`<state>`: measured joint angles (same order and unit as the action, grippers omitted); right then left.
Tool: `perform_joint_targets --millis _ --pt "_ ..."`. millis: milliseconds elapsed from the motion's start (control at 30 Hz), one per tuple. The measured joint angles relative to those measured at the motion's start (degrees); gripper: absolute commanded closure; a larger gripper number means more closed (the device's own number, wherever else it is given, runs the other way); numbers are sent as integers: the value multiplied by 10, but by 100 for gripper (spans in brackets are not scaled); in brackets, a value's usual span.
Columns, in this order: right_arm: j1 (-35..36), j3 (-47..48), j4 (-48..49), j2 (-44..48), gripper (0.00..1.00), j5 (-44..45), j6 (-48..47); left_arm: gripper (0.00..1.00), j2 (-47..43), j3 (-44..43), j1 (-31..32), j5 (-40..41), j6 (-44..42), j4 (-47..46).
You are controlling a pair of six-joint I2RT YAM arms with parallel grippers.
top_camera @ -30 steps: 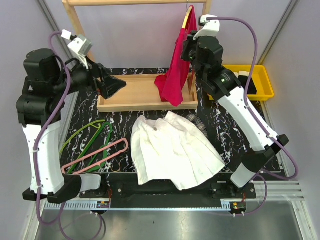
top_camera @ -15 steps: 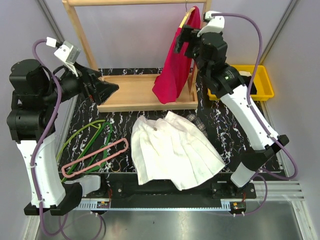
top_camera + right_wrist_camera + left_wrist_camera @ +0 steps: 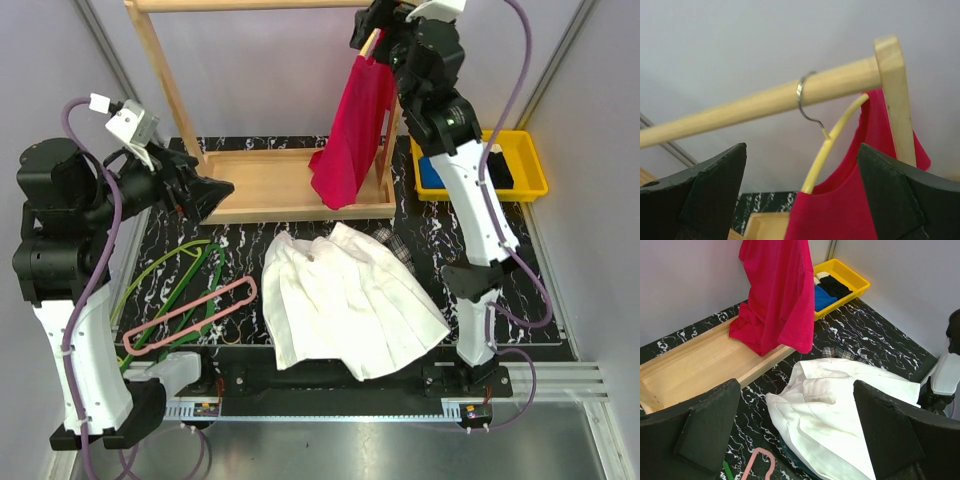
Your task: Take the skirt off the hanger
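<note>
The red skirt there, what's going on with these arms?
The skirt still hangs on the yellow hanger; the pink hanger lies on the table, to the left. Both grippers are open and empty: the left gripper hovers above the table, the right gripper is up at the wooden rail by the red skirt.

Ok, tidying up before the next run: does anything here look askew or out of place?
The red skirt hangs lopsided on its yellow hanger, hem slumped onto the wooden rack base. A plaid garment pokes out from under the white cloth.

Red skirt (image 3: 352,120) on wood rack (image 3: 268,188), yellow bin (image 3: 527,166), grn hangers (image 3: 165,268)
</note>
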<state>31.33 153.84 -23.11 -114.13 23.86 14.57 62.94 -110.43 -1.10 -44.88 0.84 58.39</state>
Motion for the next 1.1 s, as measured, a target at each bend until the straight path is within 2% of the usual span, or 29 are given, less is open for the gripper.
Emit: perform_joint_targets --millis 233,300,333,367,433,500,567,600,667,700,733,900,1100 --pt "-34 -22 -51 -64 0 -39 39 1 -7 0 -7 1 -10 2" --pt "-40 -23 -59 -72 26 -47 47 1 -7 0 -10 1 -12 3" --pt "-43 -23 -62 -74 43 -53 49 1 -6 0 -10 1 -13 3" --pt "-45 -23 -64 -74 73 -61 53 1 -6 0 -11 1 -13 3" --pt "-51 -21 -63 -74 83 -77 56 1 -3 0 -14 1 -14 2" --pt "-57 -19 -45 -75 75 -101 71 1 0 0 -17 1 -15 3" --pt "-60 -19 -46 -74 71 -101 74 1 3 0 -18 1 -15 2" --pt "-62 -19 -49 -74 78 -101 73 1 4 0 -20 1 -15 2" --pt "-65 -21 -56 -74 85 -101 71 1 5 2 -21 1 -15 2" --pt "-66 -21 -57 -74 97 -101 69 1 5 3 -22 0 -15 2" --pt "-68 -21 -57 -74 100 -102 67 1 6 4 -23 0 -15 2" --pt "-78 -9 -60 -76 100 -165 57 1 7 11 -24 -1 -12 -5" --pt "-89 71 -55 -117 100 -341 69 1 10 34 -25 -3 -4 -24"
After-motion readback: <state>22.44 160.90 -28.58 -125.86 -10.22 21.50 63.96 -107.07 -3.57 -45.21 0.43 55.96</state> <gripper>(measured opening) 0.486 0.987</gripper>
